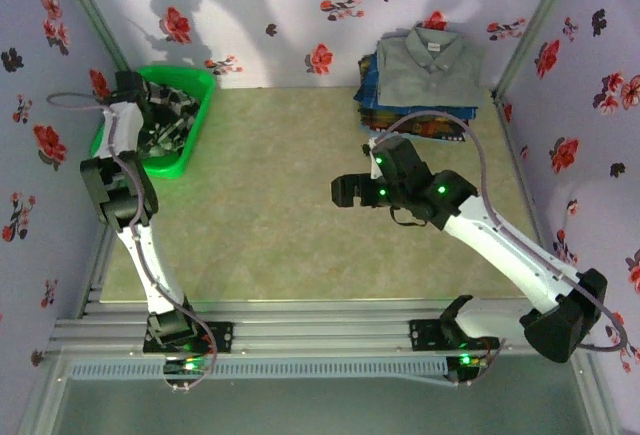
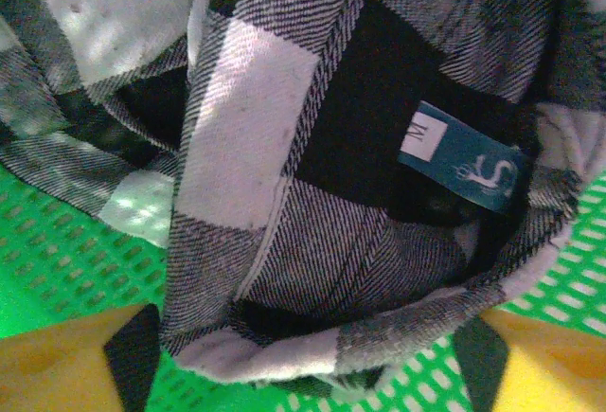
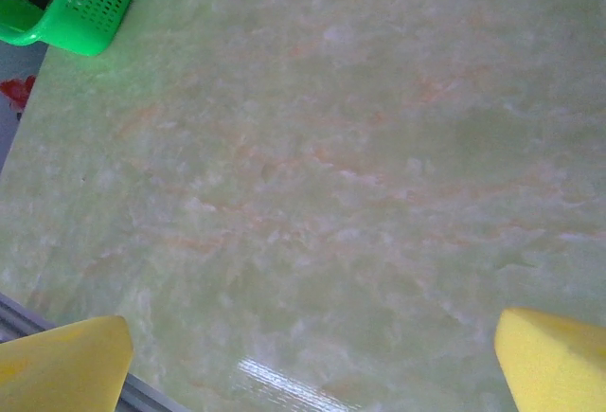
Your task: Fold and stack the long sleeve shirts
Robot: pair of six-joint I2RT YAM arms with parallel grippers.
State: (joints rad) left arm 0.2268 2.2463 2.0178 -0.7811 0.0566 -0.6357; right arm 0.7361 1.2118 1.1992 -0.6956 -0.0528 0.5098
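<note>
Left wrist view looks down on the black-and-white checked shirt (image 2: 284, 147), a soft, crumpled heap of large dark and pale squares with a blue neck label (image 2: 464, 156) marked M. It lies in the green basket (image 2: 57, 241), whose slotted plastic shows beneath. The left gripper (image 2: 308, 322) hangs over it with its yellow fingers (image 2: 66, 365) spread, a fold of the cloth between them. From above, the basket (image 1: 150, 167) sits at the table's (image 1: 270, 175) far left corner with the left gripper (image 1: 160, 120) reaching into it. At the far right corner lies a stack of folded shirts (image 1: 415, 120) in blue and dark patterns, a plain grey shirt (image 1: 430, 60) on top with its collar neat and buttoned. The right gripper (image 1: 345, 190) hovers over the bare middle of the table, jaws wide and holding nothing.
</note>
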